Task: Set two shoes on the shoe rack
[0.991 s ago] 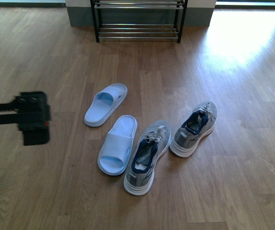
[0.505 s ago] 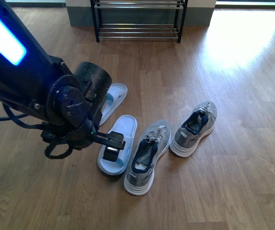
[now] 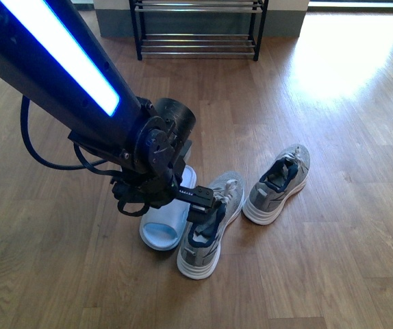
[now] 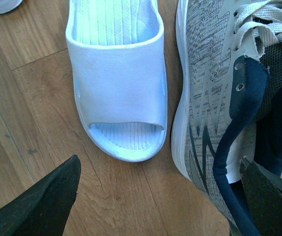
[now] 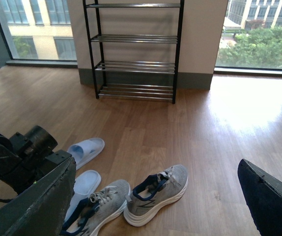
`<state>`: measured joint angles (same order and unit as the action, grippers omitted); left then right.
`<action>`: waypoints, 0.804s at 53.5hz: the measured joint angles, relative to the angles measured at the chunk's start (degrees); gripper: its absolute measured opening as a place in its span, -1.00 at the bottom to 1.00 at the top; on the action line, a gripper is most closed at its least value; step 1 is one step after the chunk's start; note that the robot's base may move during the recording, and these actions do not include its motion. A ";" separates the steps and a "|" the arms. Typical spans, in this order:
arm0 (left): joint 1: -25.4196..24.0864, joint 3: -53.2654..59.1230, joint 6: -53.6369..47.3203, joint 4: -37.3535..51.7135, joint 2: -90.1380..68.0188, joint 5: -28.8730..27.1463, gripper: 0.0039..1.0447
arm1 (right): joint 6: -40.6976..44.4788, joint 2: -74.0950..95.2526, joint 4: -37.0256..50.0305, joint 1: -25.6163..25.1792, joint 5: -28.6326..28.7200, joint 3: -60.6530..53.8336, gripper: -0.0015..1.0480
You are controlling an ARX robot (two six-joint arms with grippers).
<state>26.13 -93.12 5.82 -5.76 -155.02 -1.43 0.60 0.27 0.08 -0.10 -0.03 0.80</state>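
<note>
Over sneaker, left jaws wide, right jaws wide, right wrist shows whole rack

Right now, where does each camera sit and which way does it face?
Front: on the body, facing across the floor toward the shoe rack; the left arm reaches to the nearer sneaker.
Left wrist: on that arm, looking down at the nearer slipper and that sneaker; left fingers spread at the edge.
Right wrist: held high, facing the shoe rack; right fingers frame it.
Shared: all show that slipper and sneaker.
</note>
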 joint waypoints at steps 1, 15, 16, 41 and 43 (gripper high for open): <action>0.02 -0.22 -0.04 -0.15 -0.11 0.04 0.83 | 0.00 0.00 0.00 0.00 0.00 0.00 0.82; 1.29 -9.42 -1.14 -3.45 -6.75 1.86 0.83 | 0.00 0.00 0.00 0.00 0.00 0.00 0.82; 1.33 -9.97 -1.18 -3.52 -7.39 1.88 0.83 | 0.00 0.00 0.00 0.00 0.00 0.00 0.82; 3.23 -22.58 -0.09 -2.58 -17.70 4.09 0.72 | 0.00 0.00 0.00 0.00 0.00 0.02 0.82; 3.41 -23.78 -0.17 -2.95 -18.38 3.23 0.62 | 0.00 0.00 0.00 0.00 0.00 0.00 0.82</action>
<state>29.54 -116.90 5.65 -8.71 -173.40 1.80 0.60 0.27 0.08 -0.10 -0.03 0.80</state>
